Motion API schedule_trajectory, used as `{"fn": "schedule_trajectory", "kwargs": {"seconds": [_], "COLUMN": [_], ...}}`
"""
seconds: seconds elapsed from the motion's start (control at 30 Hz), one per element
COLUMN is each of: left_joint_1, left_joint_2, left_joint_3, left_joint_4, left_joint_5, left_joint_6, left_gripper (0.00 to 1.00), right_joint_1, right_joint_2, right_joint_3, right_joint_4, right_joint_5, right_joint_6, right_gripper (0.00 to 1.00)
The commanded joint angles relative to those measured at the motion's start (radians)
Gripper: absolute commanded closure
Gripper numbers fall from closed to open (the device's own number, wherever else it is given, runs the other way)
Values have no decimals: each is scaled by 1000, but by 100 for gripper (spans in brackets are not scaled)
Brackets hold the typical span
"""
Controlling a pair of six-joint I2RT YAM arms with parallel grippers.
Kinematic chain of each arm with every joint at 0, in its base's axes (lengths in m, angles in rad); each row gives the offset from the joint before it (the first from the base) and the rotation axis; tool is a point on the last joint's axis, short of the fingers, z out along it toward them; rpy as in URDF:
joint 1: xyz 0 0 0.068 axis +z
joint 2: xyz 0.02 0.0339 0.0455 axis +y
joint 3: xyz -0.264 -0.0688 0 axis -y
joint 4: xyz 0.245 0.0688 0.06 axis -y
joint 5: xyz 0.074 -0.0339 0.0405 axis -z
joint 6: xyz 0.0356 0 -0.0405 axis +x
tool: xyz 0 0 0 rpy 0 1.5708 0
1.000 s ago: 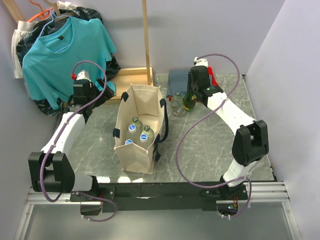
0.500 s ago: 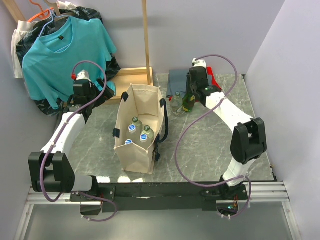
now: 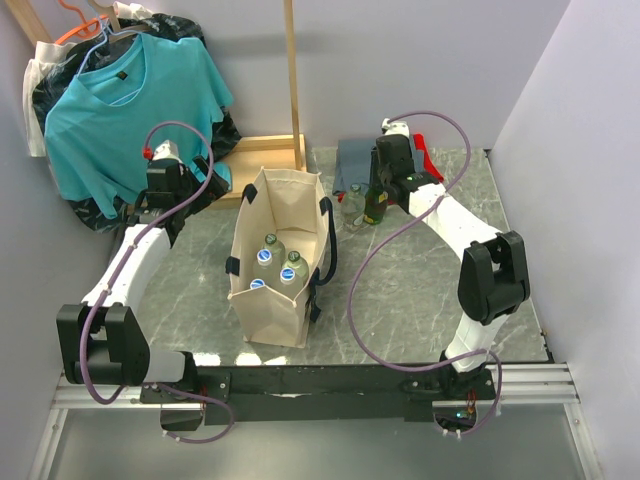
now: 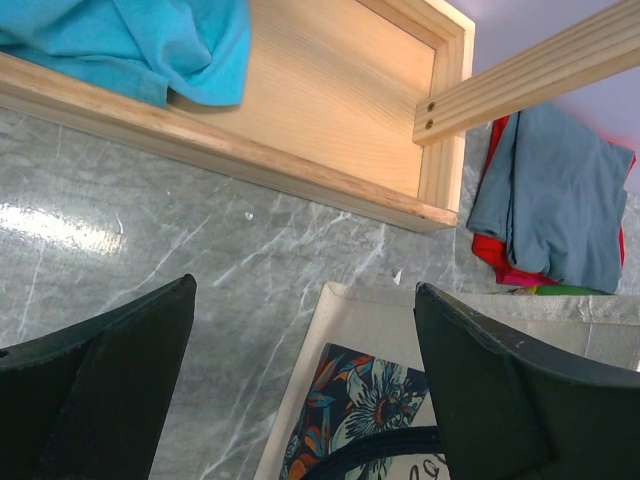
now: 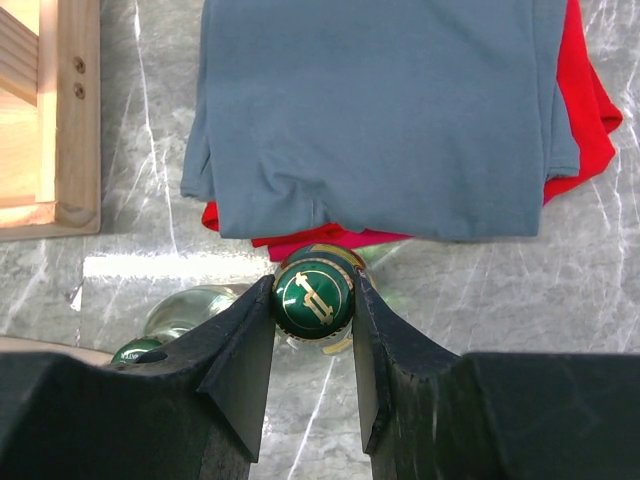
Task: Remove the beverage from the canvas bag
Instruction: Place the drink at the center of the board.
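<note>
Canvas bag (image 3: pixel 268 318) upright on tabletop (image 3: pixel 400 290), holding several capped bottles (image 3: pixel 292 268). Right fingers (image 5: pixel 240 350) clamp green bottle (image 5: pixel 313 297) outside it. Left fingers (image 4: pixel 100 370) wide, empty.

Canvas bag (image 3: pixel 268 310) matt cloth; table (image 3: pixel 420 300) glossy marbled grey; frame (image 4: pixel 330 90) bare wood; bottle cap (image 5: pixel 313 293) shiny green.

legible text: none | green bottle cap (image 5: pixel 313 297): gold mark, unreadable
</note>
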Motion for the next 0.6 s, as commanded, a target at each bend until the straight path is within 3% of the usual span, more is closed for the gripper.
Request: {"fn": "schedule_trajectory", "kwargs": {"seconds": [0.0, 0.57], "left_joint_1": [-4, -6], "left_joint_2": [-13, -6], "left_joint_3": [32, 29], "left_joint_4": [13, 18], "left_joint_5": [-9, 6], "left_joint_6": [4, 2], "left_gripper": [4, 4], "right_joint_1": [-2, 16], "right_joint_2": [-42, -27], "right_joint_3": [24, 17], "right_joint_4": [127, 66], "right_joint_5": [13, 7], "right_joint_6": [10, 41], "right_gripper": [100, 99]}}
